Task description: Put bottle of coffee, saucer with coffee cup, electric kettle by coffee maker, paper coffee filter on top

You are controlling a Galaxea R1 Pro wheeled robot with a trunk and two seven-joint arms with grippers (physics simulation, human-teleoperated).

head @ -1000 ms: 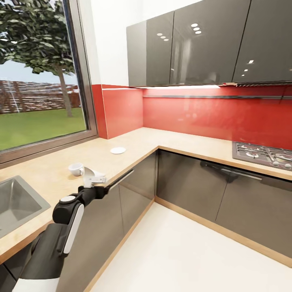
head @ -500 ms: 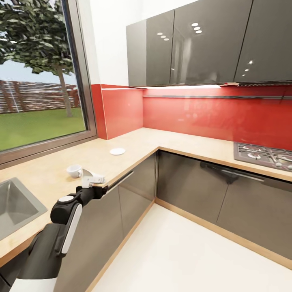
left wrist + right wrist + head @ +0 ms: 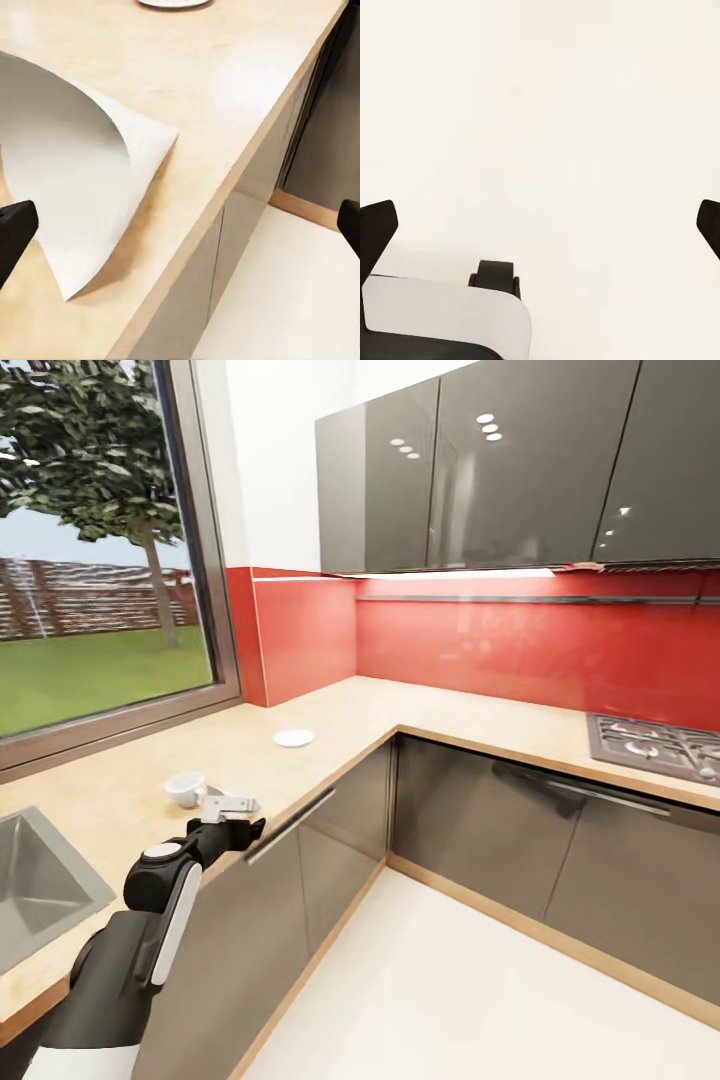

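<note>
Left gripper (image 3: 232, 803) hovers low over the countertop (image 3: 120, 780) near its front edge, fingers spread wide — in the left wrist view both black fingertips (image 3: 15, 232) sit at the frame's sides with nothing between them. Just ahead lies the paper coffee filter; its curved white wall (image 3: 67, 202) bulks large close to the wrist camera. Judgement: light, rigid, glazed, likely slippery and chippable, so pinch across the rim wall or take the handle, with modest force, and right it before carrying. Farther along, well apart from the filter, the saucer (image 3: 293, 737) rests flat — thin, low-lipped, probably best gripped at its edge. Right gripper (image 3: 540, 225) is also spread, empty, above pale floor.
</note>
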